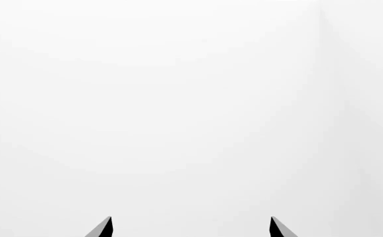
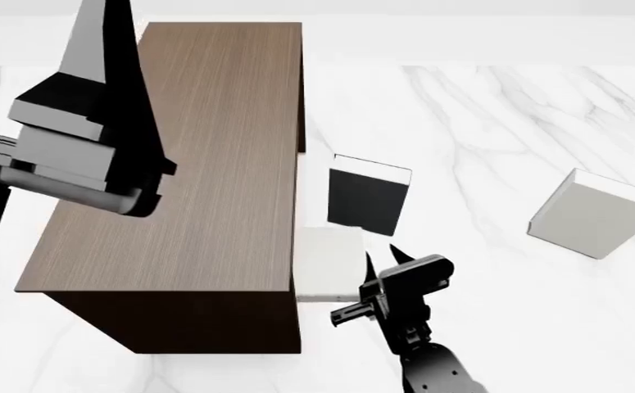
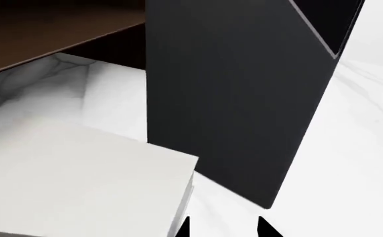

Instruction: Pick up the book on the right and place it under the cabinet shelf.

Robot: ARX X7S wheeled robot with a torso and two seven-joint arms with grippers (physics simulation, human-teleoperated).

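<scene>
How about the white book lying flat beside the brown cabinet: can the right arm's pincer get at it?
Probably yes. The right pincer is open and sits right beside the white book, with nothing between them. The black book stands close behind, so it might get brushed.

No text, label or number can be read on anything here.

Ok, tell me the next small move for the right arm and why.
Probably nudge the white book further under the cabinet: the right gripper looks open and empty, and most of the book lies outside it, flat beside the black book.
</scene>
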